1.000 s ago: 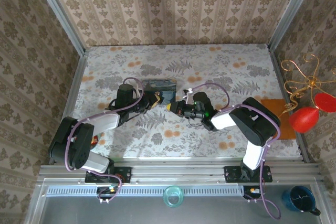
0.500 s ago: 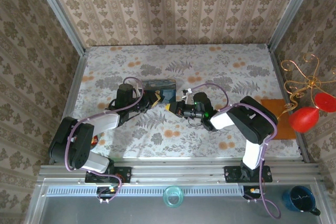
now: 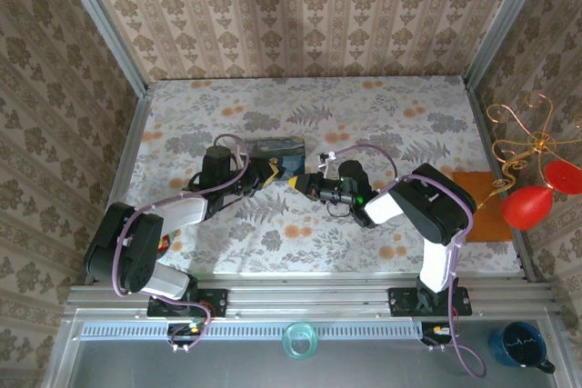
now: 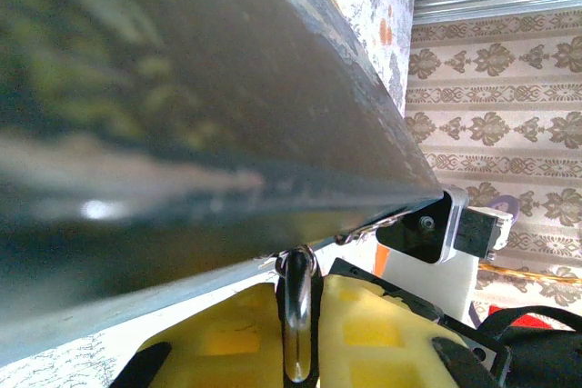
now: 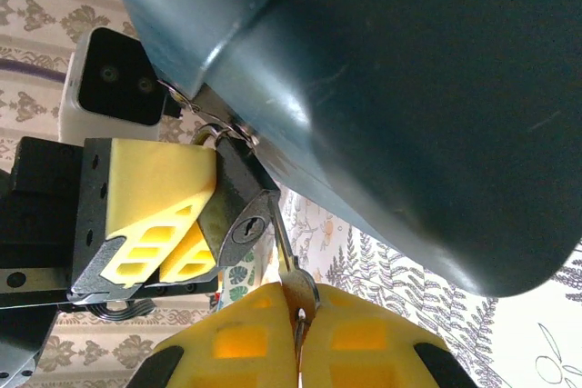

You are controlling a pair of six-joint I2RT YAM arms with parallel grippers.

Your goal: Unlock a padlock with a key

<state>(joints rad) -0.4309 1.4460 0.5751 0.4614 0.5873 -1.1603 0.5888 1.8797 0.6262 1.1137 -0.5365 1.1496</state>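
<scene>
Two grippers meet at the box [image 5: 409, 88]. The right gripper [image 5: 298, 329] is pinched shut on the key [image 5: 289, 265], its blade just beside the keyhole [image 5: 247, 224]. The left gripper [image 4: 296, 315] clamps the padlock [image 5: 235, 193] at the box's edge. Insertion, turning and freeing the shackle appear still left.

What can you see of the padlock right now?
The padlock is small, with a dark body, a silvery keyhole face and a silvery shackle hooked through the clasp of the blue box. The left gripper is shut on its body. A key pinched by the right gripper reaches the keyhole face; whether it is inserted is unclear.
</scene>
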